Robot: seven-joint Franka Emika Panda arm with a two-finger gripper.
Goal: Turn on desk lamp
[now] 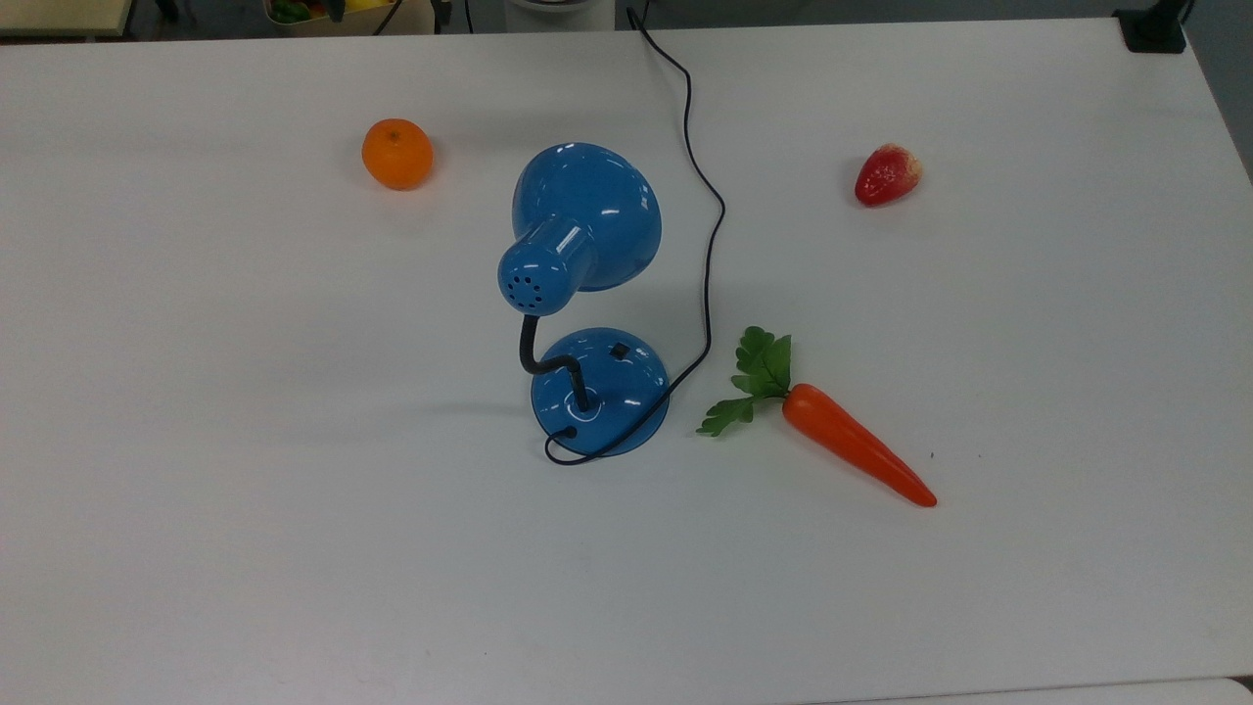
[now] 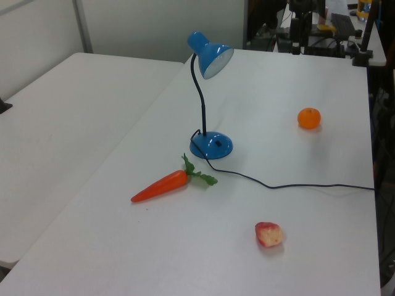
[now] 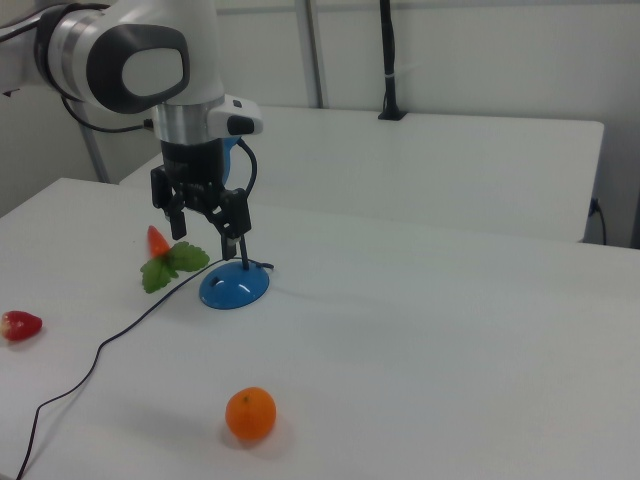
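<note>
The desk lamp (image 1: 587, 211) stands mid-table, glossy blue, its cone shade on a bent black gooseneck. Its round base (image 1: 599, 392) carries a small black switch (image 1: 619, 350), and a black cord (image 1: 707, 245) runs off to the far edge. In the left view the desk lamp (image 2: 212, 145) is upright. In the right view my gripper (image 3: 200, 232) hangs open and empty above the table, in front of the lamp's upper part, with the blue base (image 3: 233, 287) just below and beside it. In the left view the gripper (image 2: 299, 46) is a dark shape past the table's far end.
An orange (image 1: 396, 154) lies at the top view's left of the shade, and a strawberry (image 1: 887, 174) at the top view's right. A carrot (image 1: 852, 443) with green leaves lies beside the base. The white table (image 1: 245, 548) has open room in front.
</note>
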